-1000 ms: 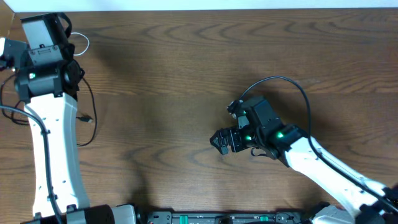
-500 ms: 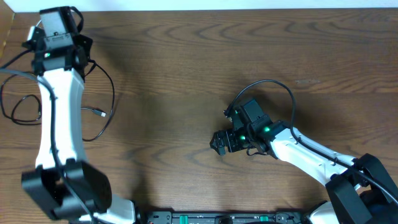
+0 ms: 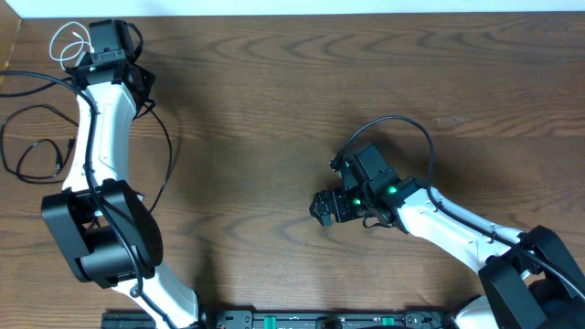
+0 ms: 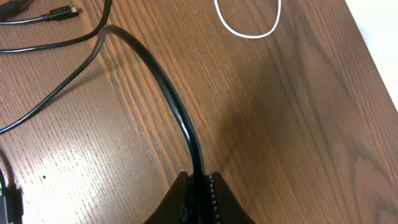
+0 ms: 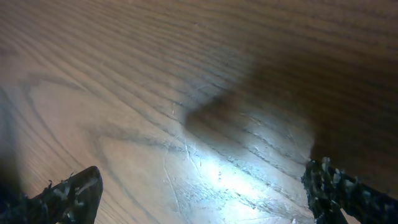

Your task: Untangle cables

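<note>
My left gripper (image 4: 200, 182) is shut on a black cable (image 4: 166, 92) that runs away from the jaws across the wood. It is at the table's far left corner in the overhead view (image 3: 90, 55). A white cable (image 3: 68, 40) lies looped just beyond it, and its loop also shows in the left wrist view (image 4: 247, 30). A second, thinner black cable (image 4: 51, 98) with a small plug (image 4: 64, 11) lies to the left. In the overhead view black cable loops (image 3: 27, 153) lie at the left edge and a black strand (image 3: 169, 153) curves right of the arm. My right gripper (image 3: 322, 208) is open and empty mid-table, its fingers apart over bare wood (image 5: 202, 194).
The left arm (image 3: 96, 164) stretches from the front edge to the far left corner, across the black strands. The table's far edge (image 3: 302, 14) meets a white surface just behind the left gripper. The right arm's own thick cord (image 3: 402, 121) arches above its wrist.
My left gripper has swung right and down along the far edge, dragging black cable with it. The white loop has come into view. The right arm has lowered its gripper a little.
</note>
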### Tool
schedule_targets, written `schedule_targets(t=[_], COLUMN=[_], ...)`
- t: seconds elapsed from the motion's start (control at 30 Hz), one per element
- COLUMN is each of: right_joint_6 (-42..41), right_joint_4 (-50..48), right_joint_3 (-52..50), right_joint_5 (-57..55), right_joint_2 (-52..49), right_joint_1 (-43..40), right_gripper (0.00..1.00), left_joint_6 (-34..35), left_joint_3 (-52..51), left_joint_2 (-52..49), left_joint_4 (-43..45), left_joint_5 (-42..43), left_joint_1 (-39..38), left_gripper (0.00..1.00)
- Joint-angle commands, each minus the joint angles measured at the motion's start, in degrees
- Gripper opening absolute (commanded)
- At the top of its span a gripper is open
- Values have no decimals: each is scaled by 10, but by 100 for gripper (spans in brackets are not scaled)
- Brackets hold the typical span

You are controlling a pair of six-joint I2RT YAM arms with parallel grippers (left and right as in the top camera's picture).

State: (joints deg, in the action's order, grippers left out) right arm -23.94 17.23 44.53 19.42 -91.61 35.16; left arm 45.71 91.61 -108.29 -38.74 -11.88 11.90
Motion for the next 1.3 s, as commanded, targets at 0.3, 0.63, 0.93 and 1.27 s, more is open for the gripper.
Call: schedule_targets(t=[0.3, 0.63, 0.93, 1.27], right_joint_6=[-5, -5, -5, -5], right_joint_4=[1, -1, -1, -1], right_joint_3=[-1, -1, -1, -1], right_joint_5=[-9, -9, -9, -9], right_joint_2=[-3, -3, -3, -3], right_joint_1=[9, 9, 9, 9], right_gripper=[99, 99, 99, 99], left_joint_6=[-12, -70, -191, -318], left_joint_3=[5, 4, -29, -32], left_joint_2=[-3, -6, -55, -136], left_joint_4=[-13, -19, -53, -63], left_joint_5=[-2, 71, 152, 249], left_joint_1=[3, 3, 1, 1], left_gripper=[47, 65, 77, 77])
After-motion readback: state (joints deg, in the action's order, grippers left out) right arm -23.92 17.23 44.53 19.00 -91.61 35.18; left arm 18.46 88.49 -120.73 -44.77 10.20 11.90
